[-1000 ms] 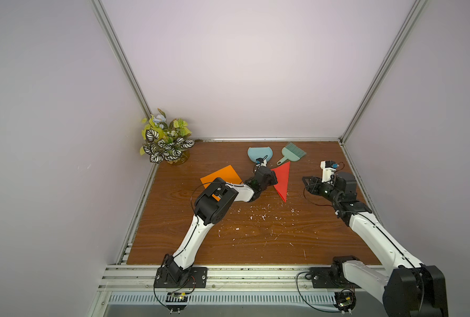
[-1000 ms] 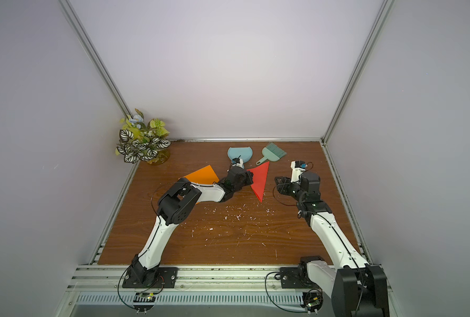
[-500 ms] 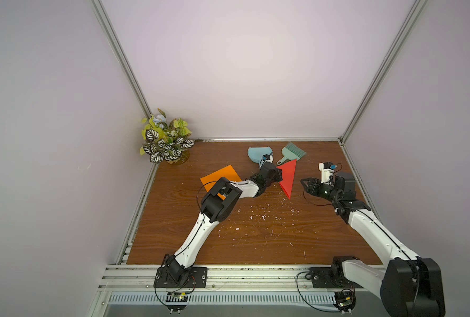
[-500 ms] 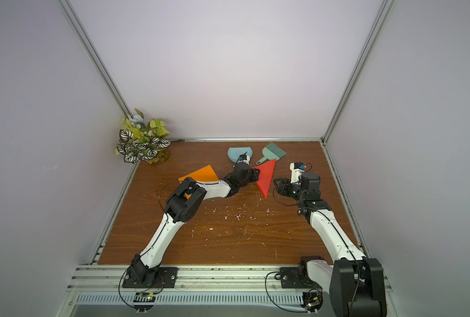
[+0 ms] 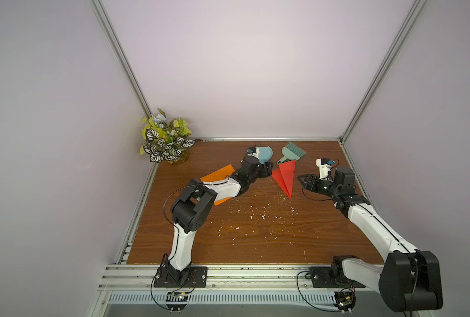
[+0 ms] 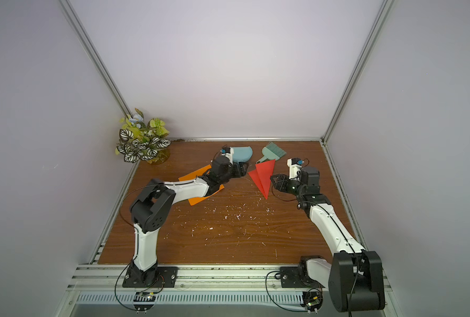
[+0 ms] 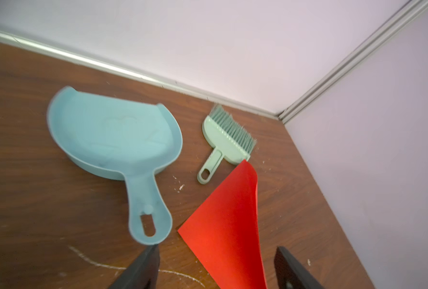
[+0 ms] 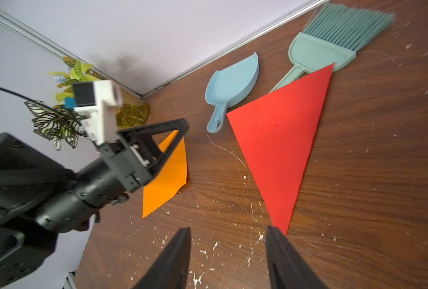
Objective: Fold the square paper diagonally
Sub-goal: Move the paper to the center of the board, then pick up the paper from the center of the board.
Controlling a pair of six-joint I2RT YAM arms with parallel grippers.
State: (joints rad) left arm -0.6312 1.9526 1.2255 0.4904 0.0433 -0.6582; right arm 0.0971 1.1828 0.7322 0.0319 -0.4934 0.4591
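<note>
Where the red paper lay: the red paper was seen on the wooden table, just right of centre in both top views, already folded into a triangle with its sharp point directed toward the lower frame.
Fold: in the left wrist view, one edge of the sheet was seen curled up off the wood.
Left gripper: the left gripper was placed just left of the triangle. Its jaws were spread wide, and a corner of the sheet was framed between them with no clamping seen.
Right gripper: the right gripper was placed just right of the triangle, jaws apart, nothing between them. One fingertip was seen at the sharp point; contact could not be judged.
Hand brush: the green hand brush was partly overlapped at its handle by the triangle's upper corner.
Dustpan: the blue dustpan was seen above the left gripper.
Orange paper: the orange paper was partly hidden beneath the left arm, left of centre.
Potted plant: the potted plant was set in the table's upper left corner.
Scraps: white scraps were scattered mid-table.
</note>
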